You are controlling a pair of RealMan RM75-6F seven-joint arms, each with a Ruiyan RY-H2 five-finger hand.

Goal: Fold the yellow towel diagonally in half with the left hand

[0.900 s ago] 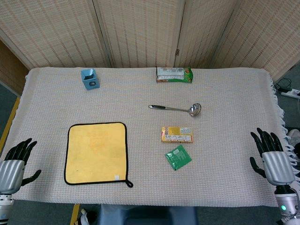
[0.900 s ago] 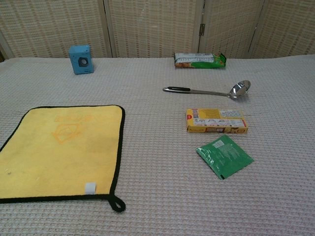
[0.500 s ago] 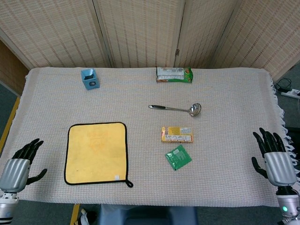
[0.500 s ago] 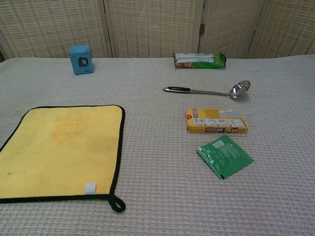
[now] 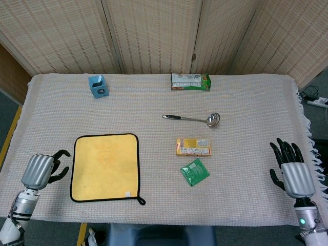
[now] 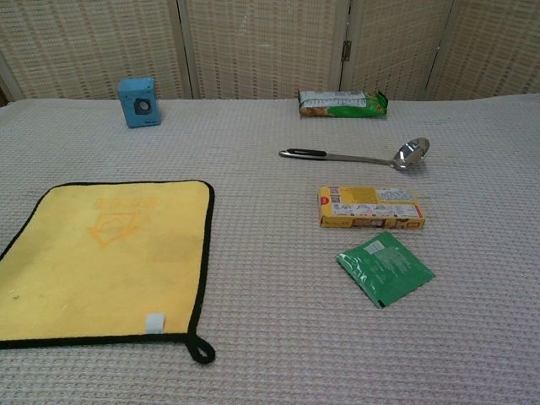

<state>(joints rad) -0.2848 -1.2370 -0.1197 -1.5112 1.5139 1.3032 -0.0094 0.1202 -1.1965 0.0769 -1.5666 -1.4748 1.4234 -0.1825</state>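
The table point(image 5: 154, 97), under a pale waffle-weave cloth, carries everything, and the yellow towel point(image 5: 105, 167) serves as landmark. It lies flat and fully unfolded near the front edge on the robot's left, black-bound, with a small hanging loop point(image 5: 141, 201) at its front right corner; no corner is lifted, so the diagonal fold has not begun.

The left hand point(image 5: 42, 169) sits just beside the towel's left edge, not touching it, fingers partly curled and apart with nothing in them. That placement suits a reach for a far corner, probably the back left one, to carry across to the front right corner. The right hand point(image 5: 290, 170) stands well to the right of the towel by the table's right edge, fingers spread and empty, kept clear since the task asks nothing of it.

Right of the towel lie a yellow box point(image 5: 193, 147) and a green sachet point(image 5: 195, 171); beyond those, a metal ladle point(image 5: 192, 119). Behind the towel, at the back edge, stand a blue box point(image 5: 97, 85) and a green snack packet point(image 5: 190, 81), all outside the fold's sweep.
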